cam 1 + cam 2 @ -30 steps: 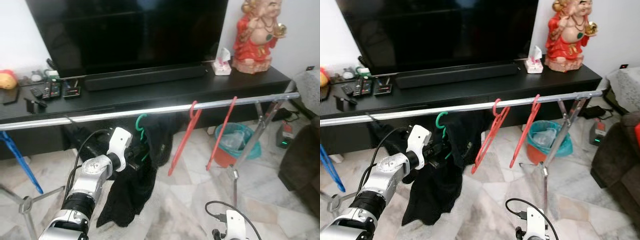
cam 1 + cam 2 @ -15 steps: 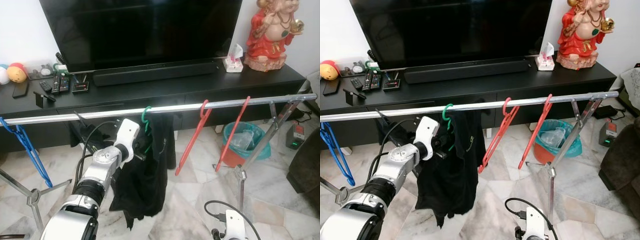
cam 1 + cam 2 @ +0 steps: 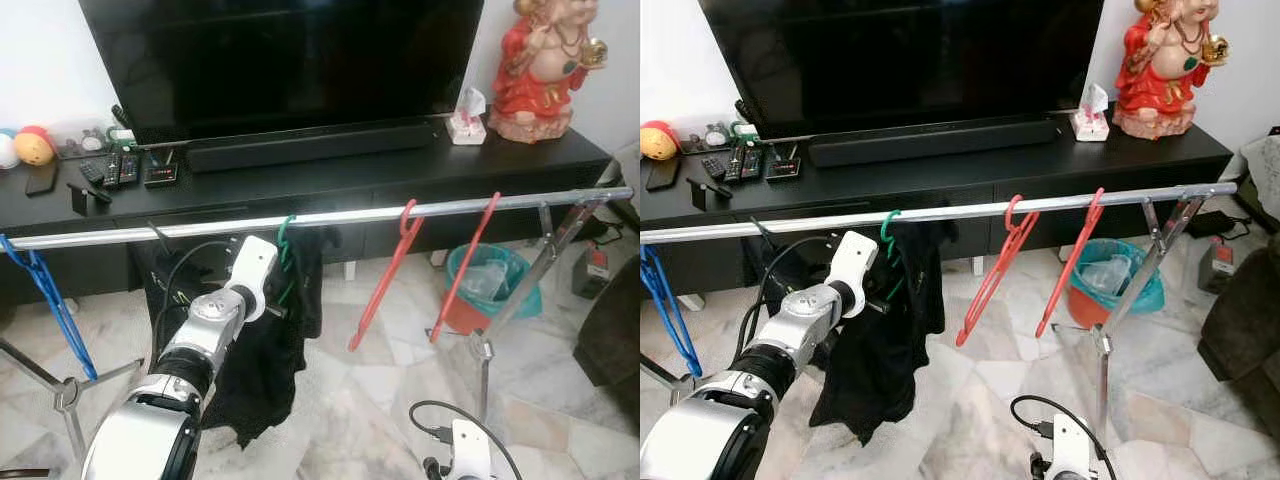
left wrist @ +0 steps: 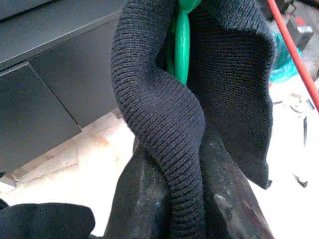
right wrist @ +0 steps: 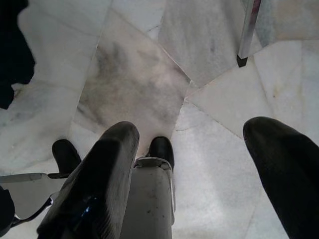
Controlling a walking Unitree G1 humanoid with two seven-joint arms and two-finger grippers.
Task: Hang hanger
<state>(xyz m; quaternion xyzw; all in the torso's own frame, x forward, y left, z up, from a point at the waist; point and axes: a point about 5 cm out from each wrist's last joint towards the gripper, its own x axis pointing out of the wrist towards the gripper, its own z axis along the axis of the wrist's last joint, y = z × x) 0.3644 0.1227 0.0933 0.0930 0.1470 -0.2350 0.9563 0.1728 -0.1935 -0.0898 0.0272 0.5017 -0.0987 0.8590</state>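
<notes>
The green hanger [image 3: 285, 262] with black clothing [image 3: 262, 350] is clamped by the left gripper [image 3: 277, 292] at the rail [image 3: 420, 208]. The right gripper [image 5: 192, 164] is held apart.

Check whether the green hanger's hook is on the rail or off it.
Off: the green hanger's hook is in front of the rail, black garment hanging below, left gripper at it.

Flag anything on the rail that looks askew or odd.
The black garment hangs bunched and lopsided on the green hanger, twisted around its neck where the left gripper pinches it. The two red hangers tilt slantwise on the rail.
</notes>
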